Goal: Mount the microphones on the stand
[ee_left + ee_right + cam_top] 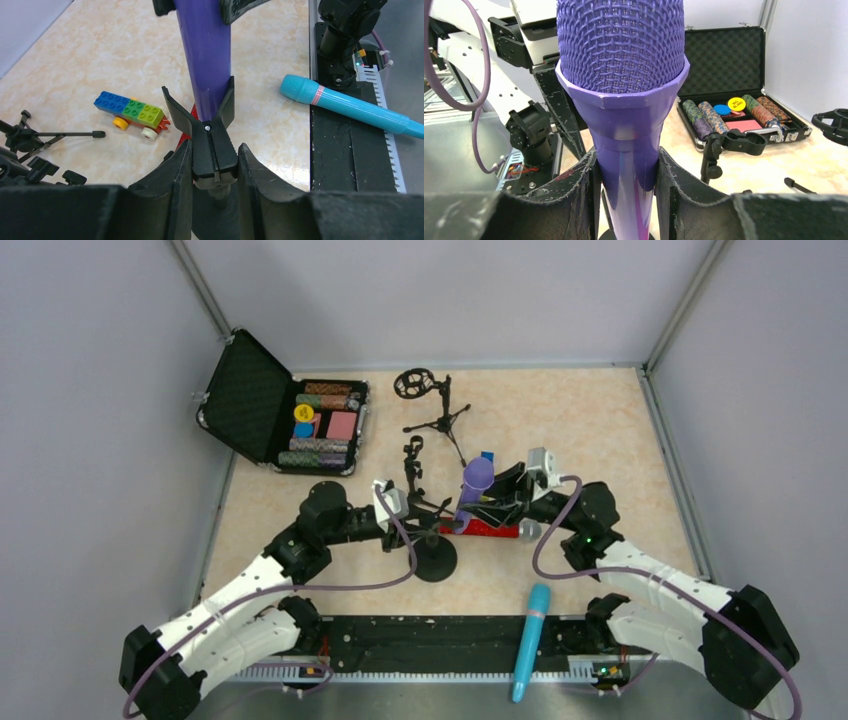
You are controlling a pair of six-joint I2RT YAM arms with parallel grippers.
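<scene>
The purple microphone (477,480) stands upright in my right gripper (503,496), which is shut on its handle (626,165); its mesh head (620,45) fills the right wrist view. Its lower handle (205,55) rests in the black fork clip (214,125) of the round-based stand (434,558). My left gripper (403,508) is shut on that clip's body (215,155). The glittery red microphone (488,528) lies flat behind the stand, silver head to the right. The cyan microphone (531,640) lies on the black base strip and also shows in the left wrist view (345,102).
An open black case of poker chips (322,425) sits far left. A tripod stand (440,422) with a ring mount (412,383) stands at the back, and another clip stand (413,465) is beside my left gripper. A multicoloured block toy (132,112) lies on the table.
</scene>
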